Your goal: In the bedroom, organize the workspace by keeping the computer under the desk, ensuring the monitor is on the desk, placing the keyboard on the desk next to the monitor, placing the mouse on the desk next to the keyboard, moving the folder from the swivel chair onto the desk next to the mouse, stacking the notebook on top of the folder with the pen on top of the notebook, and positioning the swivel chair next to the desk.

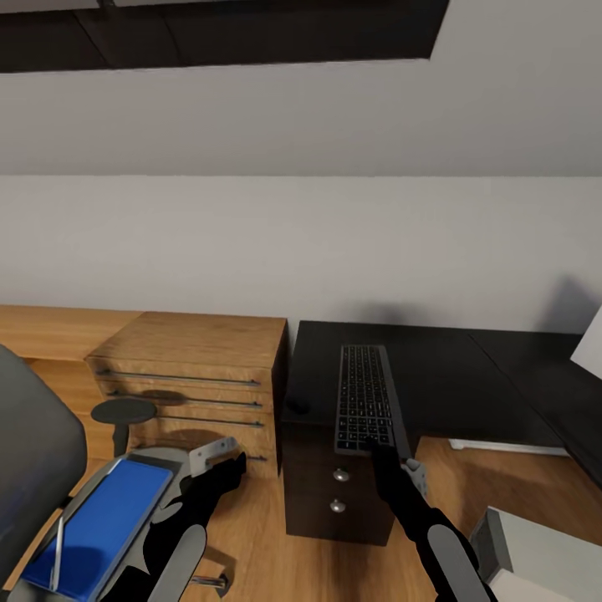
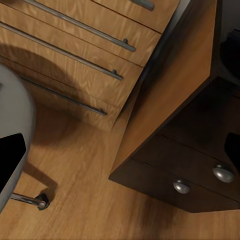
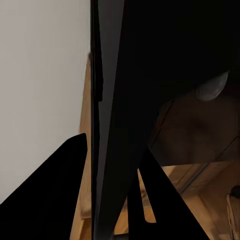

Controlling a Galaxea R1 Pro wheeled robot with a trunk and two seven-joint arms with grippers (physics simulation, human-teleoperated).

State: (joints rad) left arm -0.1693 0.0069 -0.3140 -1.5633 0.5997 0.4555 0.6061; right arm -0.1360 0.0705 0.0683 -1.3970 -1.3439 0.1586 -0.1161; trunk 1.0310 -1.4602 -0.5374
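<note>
Nearest, blue folder [image 1: 104,522] sits on swivel chair [image 1: 38,468] beside left end effector [image 1: 226,468], grip state unreadable; right end effector [image 1: 386,456] pinches near end of keyboard [image 1: 364,397], already on desk [image 1: 468,380]; mouse [image 1: 298,407] at its left; stacking remains.

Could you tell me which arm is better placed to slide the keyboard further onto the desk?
Right: its end effector is at the slim black keyboard's near end, which overhangs the glossy black desk; the left end effector hangs beside the chair.

Glossy black desk [image 1: 443,376] (wood-grain dresser [image 1: 188,368])
</note>
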